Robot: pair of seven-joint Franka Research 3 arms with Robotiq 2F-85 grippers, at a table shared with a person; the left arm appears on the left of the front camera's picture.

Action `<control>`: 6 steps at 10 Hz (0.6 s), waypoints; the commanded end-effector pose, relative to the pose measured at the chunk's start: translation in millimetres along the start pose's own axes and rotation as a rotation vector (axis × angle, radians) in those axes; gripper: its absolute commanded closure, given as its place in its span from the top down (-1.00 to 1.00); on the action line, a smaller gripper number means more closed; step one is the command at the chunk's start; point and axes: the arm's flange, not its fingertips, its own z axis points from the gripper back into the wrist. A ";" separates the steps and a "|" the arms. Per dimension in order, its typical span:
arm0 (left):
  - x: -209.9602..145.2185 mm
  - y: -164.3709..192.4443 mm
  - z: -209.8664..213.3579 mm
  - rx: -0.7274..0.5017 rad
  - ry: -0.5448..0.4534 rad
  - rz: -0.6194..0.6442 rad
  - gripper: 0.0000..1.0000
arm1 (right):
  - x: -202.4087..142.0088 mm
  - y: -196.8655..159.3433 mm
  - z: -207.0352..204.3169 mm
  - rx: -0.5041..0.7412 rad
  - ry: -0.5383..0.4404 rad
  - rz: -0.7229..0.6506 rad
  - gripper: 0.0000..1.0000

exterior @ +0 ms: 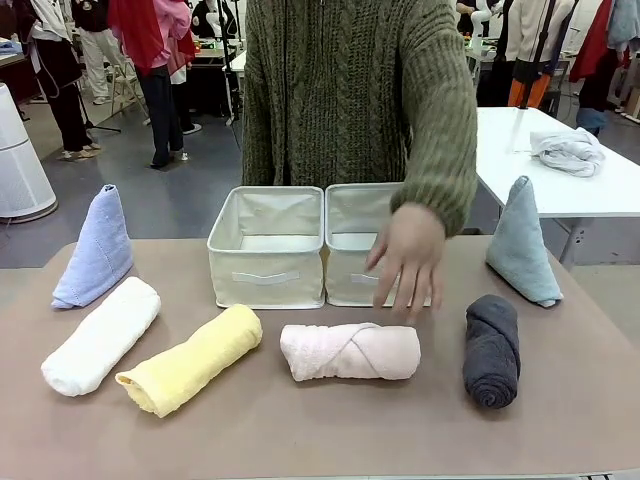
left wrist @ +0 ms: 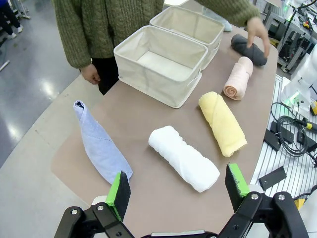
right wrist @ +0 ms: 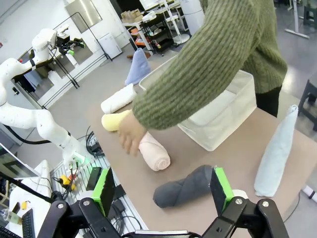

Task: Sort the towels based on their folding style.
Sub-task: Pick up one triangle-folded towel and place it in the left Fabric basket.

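Note:
Six towels lie on the brown table. In the front row are rolled ones: white (exterior: 101, 335), yellow (exterior: 190, 359), pink (exterior: 350, 352) and dark grey (exterior: 492, 349). A lavender-blue cone (exterior: 96, 250) stands at far left and a pale teal cone (exterior: 522, 245) at far right. A person's hand (exterior: 407, 259) hovers over the pink roll in front of the right box. My left gripper (left wrist: 176, 191) hangs open above the white roll (left wrist: 184, 157), beside the lavender cone (left wrist: 99, 144). My right gripper (right wrist: 163, 191) hangs open above the dark grey roll (right wrist: 183, 187), with the teal cone (right wrist: 275, 155) to its right.
Two cream fabric boxes (exterior: 266, 246) (exterior: 352, 240) stand side by side at the table's middle back. A person in a green sweater (exterior: 350, 90) stands behind them. A pale grey cloth heap (exterior: 567, 150) lies on a white table behind. Cables and equipment sit off the table edge (left wrist: 292, 134).

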 end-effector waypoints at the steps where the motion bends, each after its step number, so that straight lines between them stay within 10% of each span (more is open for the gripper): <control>1: 2.5 0.8 0.6 0.000 -0.004 -0.004 1.00 | 0.2 -1.3 0.5 0.005 -0.006 0.002 1.00; 6: 2.5 0.8 0.6 0.000 -0.004 -0.004 1.00 | 0.2 -1.3 0.5 0.005 -0.006 0.002 1.00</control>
